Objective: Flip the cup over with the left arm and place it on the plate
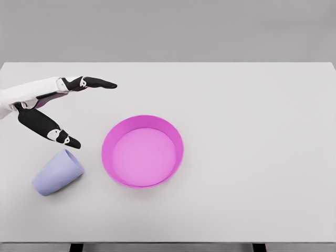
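A pale lavender cup (pixel 58 172) lies on its side near the front left of the table, its mouth toward the upper right. A magenta plate (pixel 143 151) with a raised rim sits in the middle, just right of the cup and holding nothing. My left hand (pixel 92 113) hovers above and behind the cup, open, with the long fingers (pixel 97 83) stretched to the right and the thumb (pixel 52 131) pointing down toward the cup. The hand is apart from both cup and plate. The right arm does not show.
The white table (pixel 252 131) spans the whole view; its front edge runs along the bottom and its far edge meets a grey wall.
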